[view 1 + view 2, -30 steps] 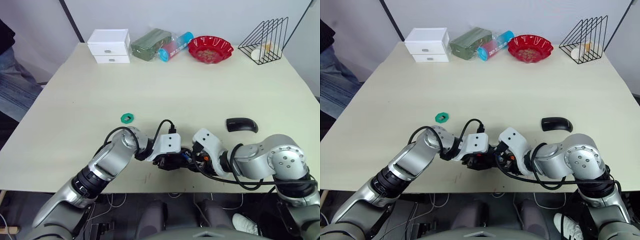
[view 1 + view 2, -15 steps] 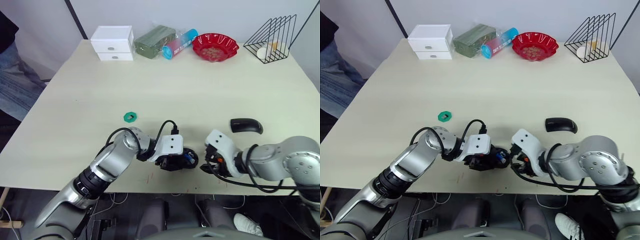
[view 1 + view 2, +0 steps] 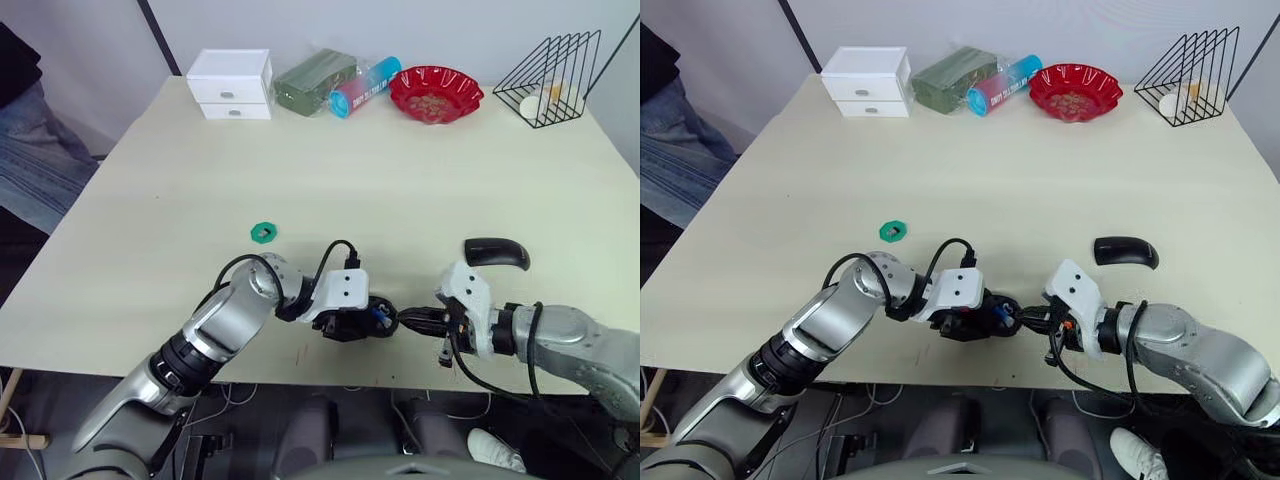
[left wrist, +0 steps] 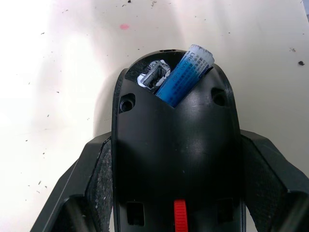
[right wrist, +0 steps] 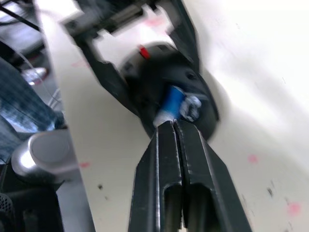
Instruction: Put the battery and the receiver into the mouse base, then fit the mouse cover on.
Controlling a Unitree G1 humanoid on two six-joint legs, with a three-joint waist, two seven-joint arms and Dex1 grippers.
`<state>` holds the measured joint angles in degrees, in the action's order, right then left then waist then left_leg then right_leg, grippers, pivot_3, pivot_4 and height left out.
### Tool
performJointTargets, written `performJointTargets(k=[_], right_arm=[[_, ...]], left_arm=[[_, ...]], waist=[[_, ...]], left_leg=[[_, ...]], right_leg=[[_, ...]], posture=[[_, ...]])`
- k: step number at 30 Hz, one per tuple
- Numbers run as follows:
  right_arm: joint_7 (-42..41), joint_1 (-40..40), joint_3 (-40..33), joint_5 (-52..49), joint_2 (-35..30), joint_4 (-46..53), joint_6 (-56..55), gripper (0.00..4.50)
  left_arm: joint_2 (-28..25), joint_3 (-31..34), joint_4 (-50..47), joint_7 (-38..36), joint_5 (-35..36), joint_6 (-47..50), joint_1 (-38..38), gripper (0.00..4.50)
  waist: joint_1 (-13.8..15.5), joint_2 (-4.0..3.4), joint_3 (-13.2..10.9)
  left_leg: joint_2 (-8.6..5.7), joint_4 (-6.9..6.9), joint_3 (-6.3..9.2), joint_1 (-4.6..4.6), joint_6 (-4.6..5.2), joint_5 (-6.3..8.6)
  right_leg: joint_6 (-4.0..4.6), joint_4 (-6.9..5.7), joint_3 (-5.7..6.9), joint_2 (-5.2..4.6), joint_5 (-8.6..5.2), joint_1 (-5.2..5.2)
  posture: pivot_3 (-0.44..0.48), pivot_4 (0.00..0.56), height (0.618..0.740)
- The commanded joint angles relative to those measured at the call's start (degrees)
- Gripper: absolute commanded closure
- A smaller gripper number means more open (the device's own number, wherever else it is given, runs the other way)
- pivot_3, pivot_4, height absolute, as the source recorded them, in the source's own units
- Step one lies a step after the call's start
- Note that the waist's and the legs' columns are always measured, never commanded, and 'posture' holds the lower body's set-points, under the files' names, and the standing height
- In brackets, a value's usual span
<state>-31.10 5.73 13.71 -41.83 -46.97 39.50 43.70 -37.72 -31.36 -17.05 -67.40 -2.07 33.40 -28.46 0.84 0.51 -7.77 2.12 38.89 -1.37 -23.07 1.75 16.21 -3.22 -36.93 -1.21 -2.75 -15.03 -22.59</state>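
Observation:
The black mouse base (image 4: 175,159) sits near the table's front edge, and my left gripper (image 3: 347,322) is shut on its two sides. The battery (image 4: 185,74), blue with a white end, lies tilted in the slot at the base's far end. Beside it sits the silver receiver (image 4: 152,78). My right gripper (image 5: 173,124) is shut with nothing between its fingers. Its tips point at the base from the right, a short way off. The glossy black mouse cover (image 3: 496,253) lies on the table further back on the right.
A small green ring (image 3: 264,233) lies left of the middle. Along the back edge stand a white drawer box (image 3: 230,83), a green packet (image 3: 315,82), a blue and pink tube (image 3: 364,87), a red bowl (image 3: 436,93) and a wire rack (image 3: 548,78). A person in jeans (image 3: 30,150) is at the left.
My right gripper has turned, still close to the mouse base, and its fingers now show shut. The left gripper still holds the base. The camera has shifted slightly.

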Motion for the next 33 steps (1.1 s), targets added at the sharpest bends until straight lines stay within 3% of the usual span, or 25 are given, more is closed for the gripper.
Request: performJointTargets(k=[1,14,23,33], right_arm=[[-5.79,-2.26,0.59,5.41,2.36,-2.54,-9.82,4.44],[-18.55,-4.79,2.88,17.28,12.5,-18.7,-31.01,4.44],[-20.38,-4.02,3.64,22.01,16.52,-24.97,-34.75,4.44],[-22.01,-3.79,6.68,27.51,15.9,-32.44,-32.97,4.44]], left_arm=[[-0.06,-2.18,1.09,0.55,-1.28,1.24,1.03,1.58],[-0.56,-2.35,0.98,0.2,-1.31,0.94,0.92,1.58],[-0.6,-2.19,1.69,-0.14,-1.26,0.64,0.52,1.58],[-0.69,-2.24,0.42,0.01,-1.2,1.43,1.01,1.58]], waist=[[-0.02,-0.01,-0.01],[-0.01,0.05,-0.12],[-0.04,0.03,-0.13],[-0.12,0.01,-0.05]], left_leg=[[0.0,0.0,-0.01,0.02,0.0,0.0],[0.01,0.0,-0.05,0.11,-0.01,-0.01],[0.01,0.01,-0.07,0.23,-0.02,-0.01],[0.02,0.01,-0.11,0.37,-0.03,-0.02]], right_leg=[[0.0,0.0,-0.01,0.0,0.0,0.02],[-0.01,-0.04,-0.05,0.04,0.02,0.08],[0.0,-0.15,-0.07,0.05,0.02,0.14],[0.01,-0.29,-0.14,0.08,0.02,0.16]], posture=[[0.0,0.15,0.74],[0.0,0.15,0.74],[0.0,0.15,0.74],[0.0,0.15,0.74]])
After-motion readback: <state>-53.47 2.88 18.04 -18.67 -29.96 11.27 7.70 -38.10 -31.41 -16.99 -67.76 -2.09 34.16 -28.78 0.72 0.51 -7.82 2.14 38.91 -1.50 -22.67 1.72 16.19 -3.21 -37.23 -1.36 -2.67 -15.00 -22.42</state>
